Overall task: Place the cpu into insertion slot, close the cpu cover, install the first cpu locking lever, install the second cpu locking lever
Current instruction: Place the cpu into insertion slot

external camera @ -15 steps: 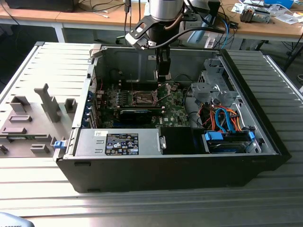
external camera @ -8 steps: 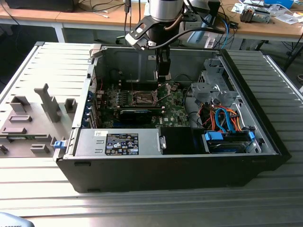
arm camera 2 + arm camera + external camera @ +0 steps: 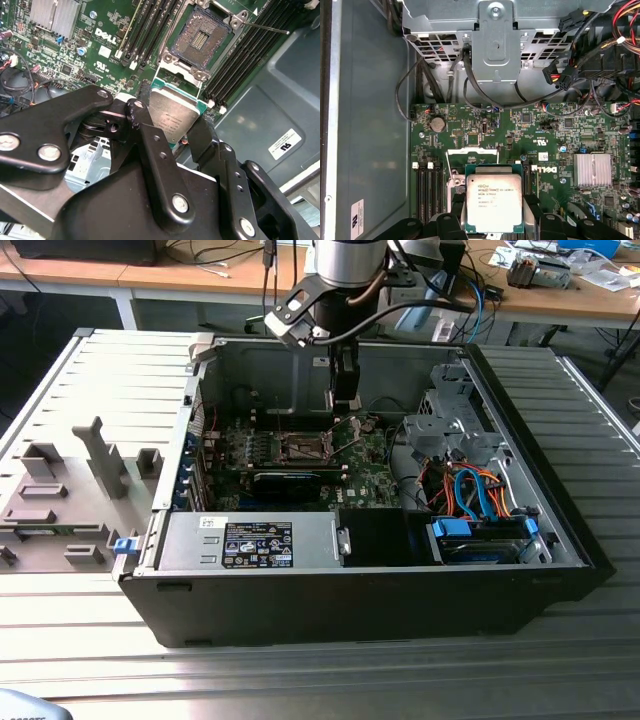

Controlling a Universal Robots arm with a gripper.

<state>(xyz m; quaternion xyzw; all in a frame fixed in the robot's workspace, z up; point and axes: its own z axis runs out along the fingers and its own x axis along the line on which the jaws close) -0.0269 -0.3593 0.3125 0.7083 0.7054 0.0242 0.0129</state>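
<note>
Step 1 of 4 is under way: the gripper's [image 3: 170, 125] jaws pinch the cpu [image 3: 494, 202] by its edges, above the motherboard [image 3: 545, 135] and short of the bare insertion slot [image 3: 200, 37]. The cpu cover [image 3: 167, 79] stands raised, so closing and latching appear to remain.

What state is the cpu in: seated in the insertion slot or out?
Out. The gripper grips the cpu by its edges; the insertion slot lies bare, contacts exposed.
</note>
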